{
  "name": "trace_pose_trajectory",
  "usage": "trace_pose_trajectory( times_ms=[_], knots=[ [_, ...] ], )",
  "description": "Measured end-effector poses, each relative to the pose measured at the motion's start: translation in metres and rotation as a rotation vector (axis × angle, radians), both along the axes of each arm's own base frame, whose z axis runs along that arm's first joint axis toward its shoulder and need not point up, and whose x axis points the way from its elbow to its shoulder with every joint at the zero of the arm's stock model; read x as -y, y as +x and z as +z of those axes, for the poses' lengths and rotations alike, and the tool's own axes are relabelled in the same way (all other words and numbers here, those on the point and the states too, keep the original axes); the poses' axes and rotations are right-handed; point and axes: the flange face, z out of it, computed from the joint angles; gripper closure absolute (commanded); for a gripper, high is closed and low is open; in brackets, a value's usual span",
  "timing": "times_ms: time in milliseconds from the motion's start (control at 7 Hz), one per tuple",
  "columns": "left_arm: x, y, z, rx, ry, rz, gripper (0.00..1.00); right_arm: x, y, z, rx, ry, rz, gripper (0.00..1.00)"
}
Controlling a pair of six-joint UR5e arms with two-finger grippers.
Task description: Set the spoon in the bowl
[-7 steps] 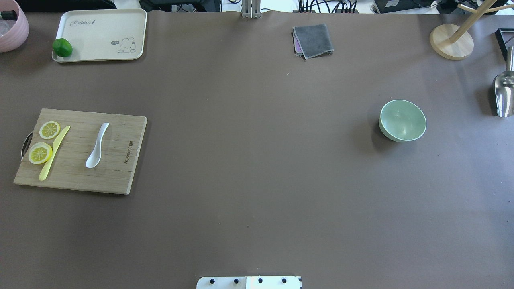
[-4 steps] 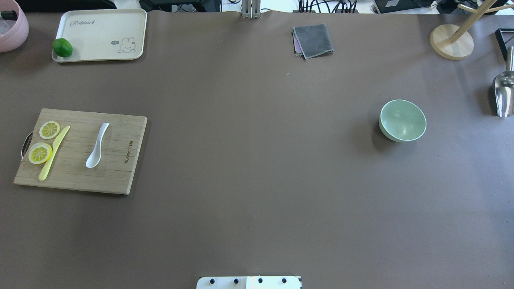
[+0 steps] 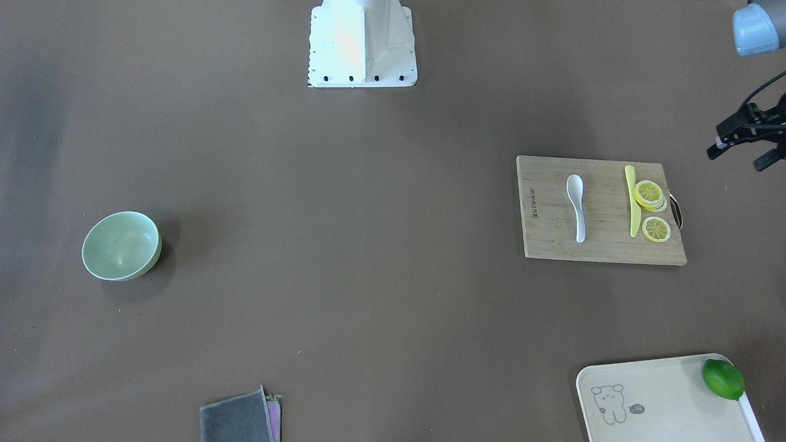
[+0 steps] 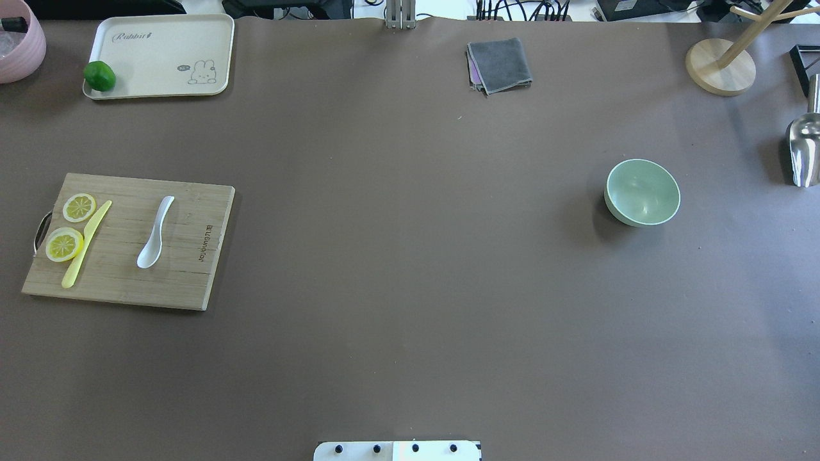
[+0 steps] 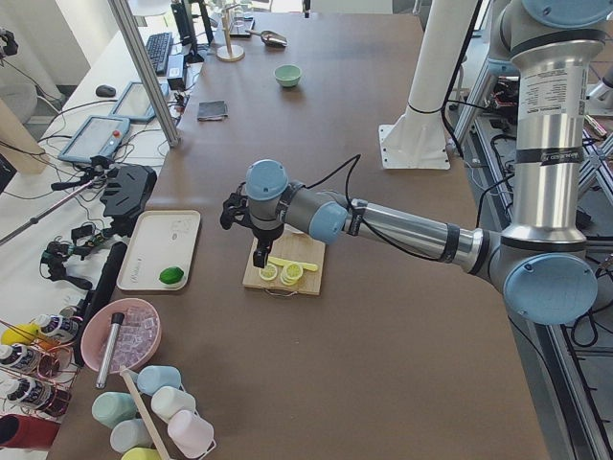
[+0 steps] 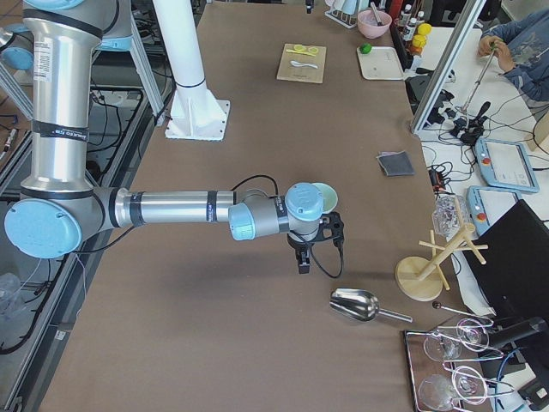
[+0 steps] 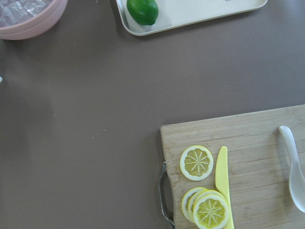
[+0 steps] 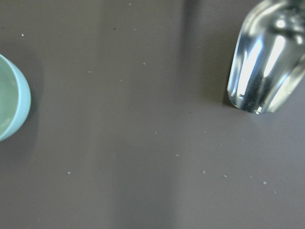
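The white spoon [image 4: 155, 232] lies on the wooden cutting board [image 4: 186, 282] at the table's left, scoop toward the robot. It also shows in the front view [image 3: 576, 207] and at the right edge of the left wrist view [image 7: 295, 167]. The pale mint-green bowl [image 4: 642, 192] stands empty at the right, and its rim shows in the right wrist view [image 8: 9, 95]. My left gripper [image 5: 260, 257] hangs over the board's outer end by the lemon slices. My right gripper [image 6: 302, 262] hangs between the bowl and the scoop. Both grippers are open.
A yellow knife [image 4: 86, 243] and lemon slices [image 4: 64, 244] share the board. A cream tray [image 4: 160, 38] with a lime [image 4: 99, 76] and a pink bowl [image 4: 19, 45] sit at the far left. A grey cloth [image 4: 500, 64], a metal scoop [image 4: 804, 150] and a wooden stand [image 4: 721, 67] lie further right.
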Motion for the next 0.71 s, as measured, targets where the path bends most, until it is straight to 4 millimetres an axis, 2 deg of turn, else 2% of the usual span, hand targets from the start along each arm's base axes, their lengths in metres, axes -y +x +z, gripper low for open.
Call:
trace_pose_trajectory(
  times_ms=[286,571,714],
  knots=[
    [-0.005,0.064,-0.015,0.011,-0.08,-0.021,0.03,0.019,-0.066,-0.033,0.011,0.003,-0.01,0.0],
    [-0.009,0.104,-0.019,0.03,-0.085,-0.031,0.03,0.036,-0.134,-0.059,0.008,0.017,-0.063,0.0],
    [-0.01,0.117,-0.018,0.038,-0.078,-0.033,0.03,0.051,-0.161,-0.064,0.01,0.022,-0.089,0.0]
  ],
)
